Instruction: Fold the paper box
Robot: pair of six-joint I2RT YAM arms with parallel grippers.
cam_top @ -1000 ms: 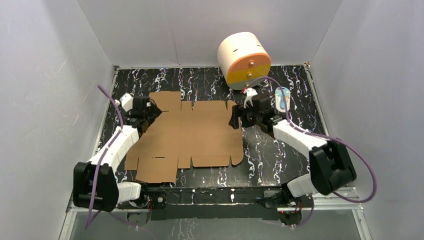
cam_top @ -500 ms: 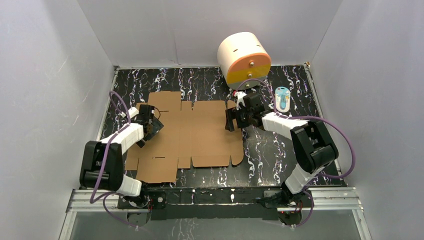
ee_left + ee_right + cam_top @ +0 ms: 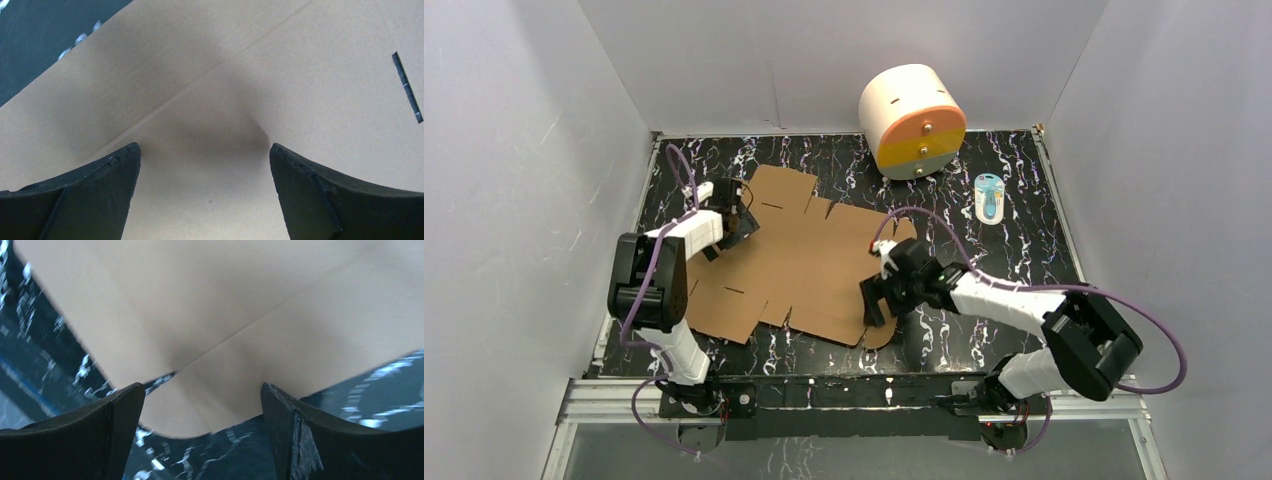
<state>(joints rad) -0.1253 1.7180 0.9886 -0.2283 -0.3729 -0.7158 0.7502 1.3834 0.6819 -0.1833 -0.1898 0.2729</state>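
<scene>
Brown paper box (image 3: 809, 255) lies flat, long axis far-left to near-right.

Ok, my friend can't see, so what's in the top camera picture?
A flat, unfolded brown paper box lies crooked on a black marbled table, the left pincer at its far-left edge and the right pincer at its near-right corner. A white cylinder with an orange face sits behind.

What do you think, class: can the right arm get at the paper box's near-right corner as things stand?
Probably yes. The right gripper is open just over that corner of the paper box, and its wrist view shows nothing between it and the cardboard.
</scene>
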